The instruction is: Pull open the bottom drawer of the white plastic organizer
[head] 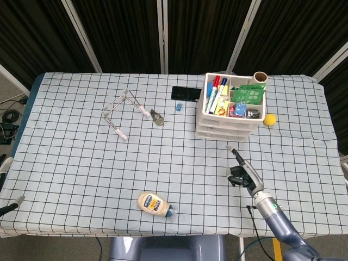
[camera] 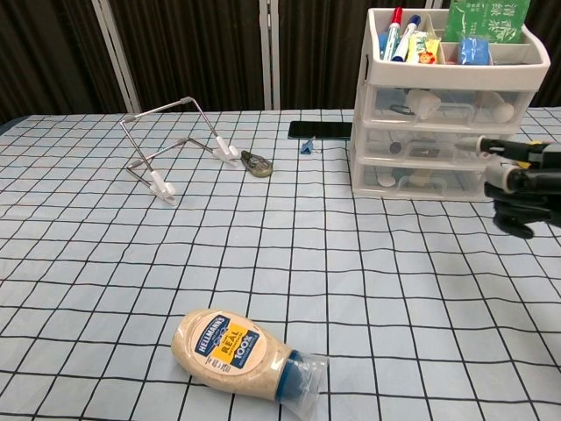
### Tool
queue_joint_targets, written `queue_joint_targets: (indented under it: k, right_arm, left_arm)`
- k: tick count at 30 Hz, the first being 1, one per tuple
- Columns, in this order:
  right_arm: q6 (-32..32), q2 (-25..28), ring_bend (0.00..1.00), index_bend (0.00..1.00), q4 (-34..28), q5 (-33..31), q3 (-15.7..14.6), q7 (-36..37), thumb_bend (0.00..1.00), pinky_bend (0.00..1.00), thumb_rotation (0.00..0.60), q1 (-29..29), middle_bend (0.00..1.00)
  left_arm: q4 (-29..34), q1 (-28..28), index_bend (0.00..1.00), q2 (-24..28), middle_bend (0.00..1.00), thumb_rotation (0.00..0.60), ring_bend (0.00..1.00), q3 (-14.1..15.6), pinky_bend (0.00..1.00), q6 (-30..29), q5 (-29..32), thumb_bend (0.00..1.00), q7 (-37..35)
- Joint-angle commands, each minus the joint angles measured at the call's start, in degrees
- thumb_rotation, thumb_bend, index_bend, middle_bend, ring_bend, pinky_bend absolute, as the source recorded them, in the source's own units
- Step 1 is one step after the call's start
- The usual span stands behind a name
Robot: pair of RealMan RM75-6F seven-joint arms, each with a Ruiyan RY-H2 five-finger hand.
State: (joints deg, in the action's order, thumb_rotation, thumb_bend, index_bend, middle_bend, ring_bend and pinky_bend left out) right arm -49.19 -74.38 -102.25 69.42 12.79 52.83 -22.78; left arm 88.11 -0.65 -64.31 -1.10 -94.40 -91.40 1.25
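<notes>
The white plastic organizer point(head: 227, 111) point(camera: 449, 105) stands at the back right of the table, its top tray full of markers and packets. Its bottom drawer point(head: 222, 134) point(camera: 419, 180) sits flush with the two above it. My right hand point(head: 242, 172) point(camera: 524, 181) hovers in front of the organizer, slightly right of it, index finger stretched toward the drawers and the others curled, holding nothing and apart from the drawer front. Of my left hand point(head: 6, 182) only fingertips show at the table's left edge, spread wide with nothing between them.
A mayonnaise bottle point(head: 155, 204) point(camera: 241, 351) lies near the front edge. A wire stand point(head: 121, 114) point(camera: 171, 145), a small metal piece point(head: 157, 117) point(camera: 257, 164) and a black phone point(head: 186, 93) point(camera: 320, 130) lie left of the organizer. A yellow ball point(head: 269, 119) rests to its right.
</notes>
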Motion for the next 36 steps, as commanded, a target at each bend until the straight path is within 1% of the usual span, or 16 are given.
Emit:
queue_joint_targets:
  k: [1, 5, 10, 17, 22, 29, 36]
  right_arm:
    - [2.50, -3.41, 0.93, 0.03, 3.03, -3.25, 1.39, 0.27, 0.60, 0.80, 0.600, -2.32, 0.93]
    - [4.51, -6.31, 0.93, 0.03, 6.70, -6.25, 2.23, -0.24, 0.60, 0.80, 0.600, -3.84, 0.93]
    - [5.13, -9.53, 0.93, 0.03, 10.74, -9.35, 3.75, -1.31, 0.60, 0.80, 0.600, -5.12, 0.93]
    - [2.07, -15.40, 0.93, 0.03, 16.15, -12.67, 5.59, -3.70, 0.60, 0.80, 0.600, -5.68, 0.93]
    - [0.71, -18.50, 0.93, 0.03, 18.96, -12.61, 6.24, -5.08, 0.60, 0.80, 0.600, -6.01, 0.93]
    - [1.06, -21.61, 0.93, 0.03, 22.68, -12.48, 7.64, -4.91, 0.60, 0.80, 0.600, -6.32, 0.93]
    - [2.18, -22.76, 0.93, 0.03, 24.58, -12.33, 8.96, -4.49, 0.60, 0.80, 0.600, -6.35, 0.93]
  left_arm:
    - [0.00, 0.06, 0.00, 0.04, 0.00, 0.600, 0.00, -0.03, 0.00, 0.14, 0.11, 0.00, -0.12]
    - [0.07, 0.08, 0.00, 0.18, 0.00, 0.600, 0.00, -0.07, 0.00, 0.37, 0.37, 0.00, -0.29]
    - [0.50, -0.07, 0.00, 0.47, 0.00, 0.600, 0.00, 0.01, 0.00, 0.09, 0.16, 0.00, -0.29]
    - [0.67, 0.19, 0.00, 0.51, 0.00, 0.600, 0.00, 0.07, 0.00, 0.99, 0.51, 0.00, 0.00]
    - [0.66, 0.37, 0.00, 0.55, 0.00, 0.600, 0.00, -0.03, 0.00, 1.59, 1.01, 0.00, -0.11]
    - [0.58, 0.74, 0.00, 0.61, 0.00, 0.600, 0.00, -0.07, 0.00, 2.68, 1.61, 0.00, -0.36]
    - [0.64, 0.99, 0.00, 0.59, 0.00, 0.600, 0.00, -0.01, 0.00, 3.39, 1.90, 0.00, -0.21]
